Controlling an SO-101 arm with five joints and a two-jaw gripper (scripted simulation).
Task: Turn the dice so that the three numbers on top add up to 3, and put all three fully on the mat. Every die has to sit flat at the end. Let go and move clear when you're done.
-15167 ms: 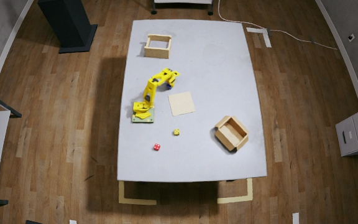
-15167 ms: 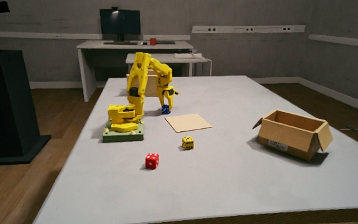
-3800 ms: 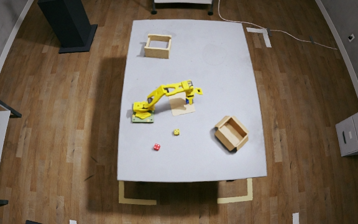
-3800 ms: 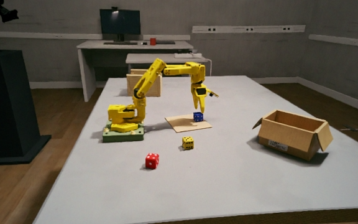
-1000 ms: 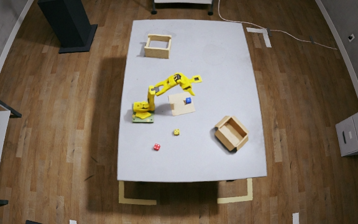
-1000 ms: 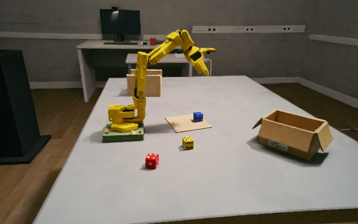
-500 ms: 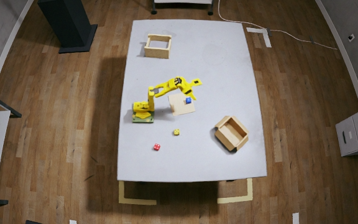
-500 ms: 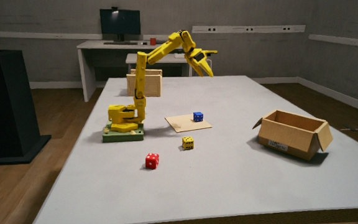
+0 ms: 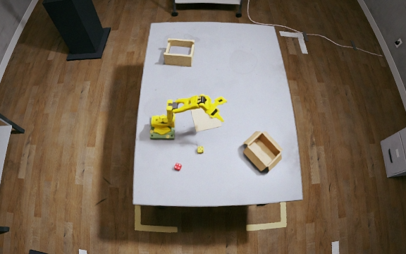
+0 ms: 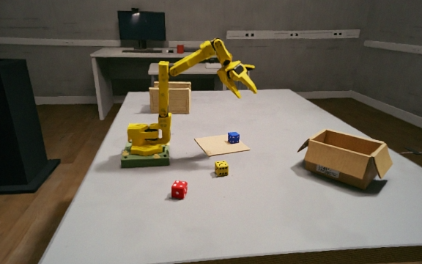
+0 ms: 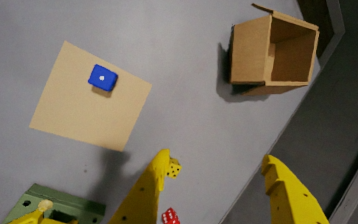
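Observation:
The blue die (image 10: 234, 138) (image 11: 103, 78) sits flat on the tan mat (image 9: 203, 124) (image 10: 216, 148) (image 11: 65, 107), near one edge, with one pip on top; the arm hides it in the top view. The yellow die (image 9: 200, 149) (image 10: 221, 169) (image 11: 174, 169) lies flat on the table off the mat, several pips on top. The red die (image 9: 177, 166) (image 10: 179, 190) (image 11: 170, 216) lies flat farther from the mat, also with several pips on top. My gripper (image 10: 247, 94) (image 11: 216, 156) is open and empty, high above the table. In the wrist view one finger partly covers the yellow die.
An open cardboard box (image 9: 254, 154) (image 10: 335, 161) (image 11: 251, 52) stands on the table to the right of the dice. A wooden frame (image 9: 177, 60) (image 10: 171, 101) stands at the far left of the table. The arm's green base (image 9: 162, 135) (image 10: 145, 161) (image 11: 75, 205) is left of the mat.

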